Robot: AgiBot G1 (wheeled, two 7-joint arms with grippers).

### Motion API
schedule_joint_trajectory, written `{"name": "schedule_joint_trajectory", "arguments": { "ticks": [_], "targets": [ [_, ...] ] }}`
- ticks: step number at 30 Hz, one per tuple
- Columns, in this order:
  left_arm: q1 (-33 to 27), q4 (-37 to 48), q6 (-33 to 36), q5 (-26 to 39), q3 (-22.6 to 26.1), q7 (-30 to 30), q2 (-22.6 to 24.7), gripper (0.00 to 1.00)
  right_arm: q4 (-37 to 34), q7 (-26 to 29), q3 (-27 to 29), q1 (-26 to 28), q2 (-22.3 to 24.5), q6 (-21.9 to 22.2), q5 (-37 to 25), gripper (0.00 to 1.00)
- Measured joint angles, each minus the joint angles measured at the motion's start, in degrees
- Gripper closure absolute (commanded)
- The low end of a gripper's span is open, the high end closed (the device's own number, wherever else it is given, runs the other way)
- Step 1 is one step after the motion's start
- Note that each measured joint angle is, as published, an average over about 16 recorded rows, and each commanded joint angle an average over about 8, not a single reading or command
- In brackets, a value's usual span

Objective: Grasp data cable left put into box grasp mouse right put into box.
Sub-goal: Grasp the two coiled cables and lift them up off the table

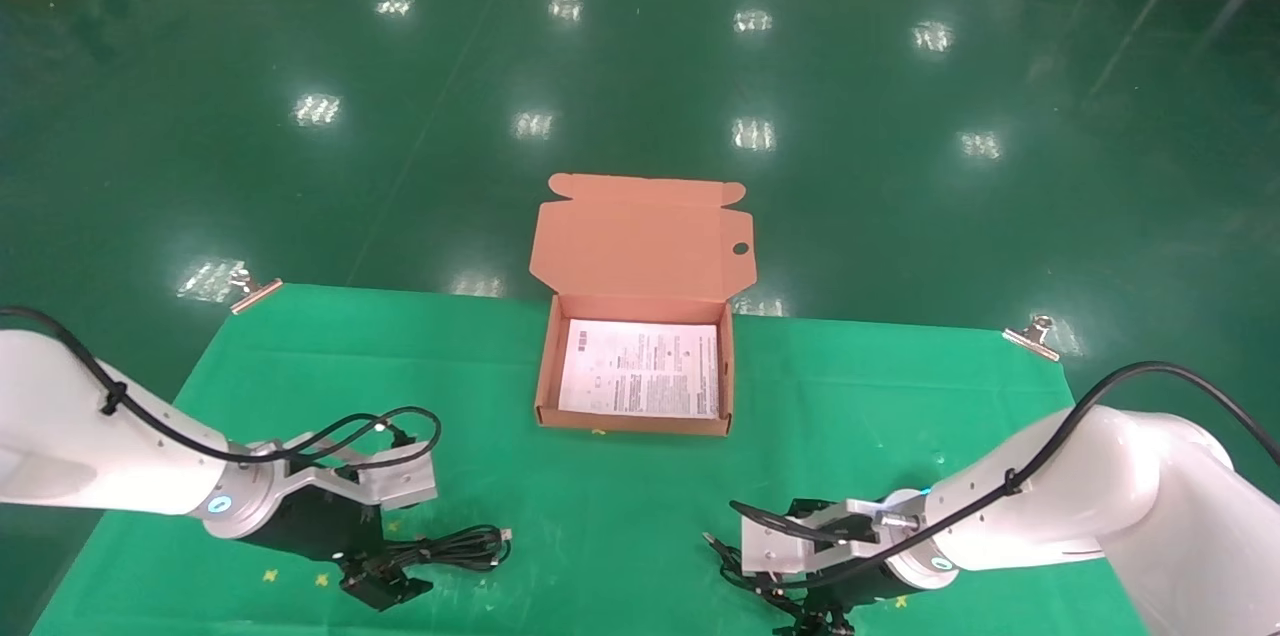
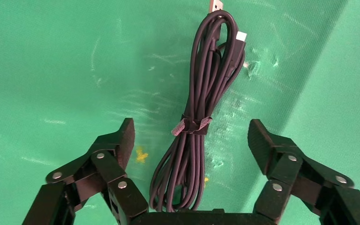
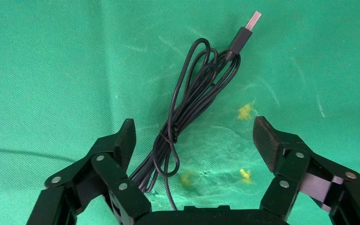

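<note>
I see my left pincer (image 2: 190, 136) spread wide over the data cable (image 2: 201, 112), low on the counter (image 1: 620, 506). Box (image 1: 637, 371) sits mid-counter, lid up. My right pincer (image 3: 192, 136) gapes over the mouse cord (image 3: 192, 108); mouse itself hidden.

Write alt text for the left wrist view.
The left end effector is open and straddles the data cable, a black bundle tied at its middle, lying flat on the green cloth. Its silver plug points away from the end effector.
</note>
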Motion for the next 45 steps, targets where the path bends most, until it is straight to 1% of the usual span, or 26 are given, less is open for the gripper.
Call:
{"name": "schedule_joint_trajectory", "arguments": {
  "ticks": [34, 40, 45],
  "targets": [
    [0.2, -1.1, -0.1, 0.5, 0.3, -0.1, -0.2, 1.00, 0.7, 0.1, 0.0, -0.1, 0.4, -0.4, 0.1, 1.00],
    [-0.5, -2.5, 0.5, 1.1, 0.5, -0.3, -1.2, 1.00, 0.8, 1.7, 1.2, 1.3, 1.9, -0.9, 0.9, 1.00],
    [-2.2, -5.9, 1.2, 2.6, 1.1, -1.3, -3.1, 1.00, 1.3, 4.0, 3.3, 4.1, 4.6, -1.8, 2.5, 1.00]
  ]
}}
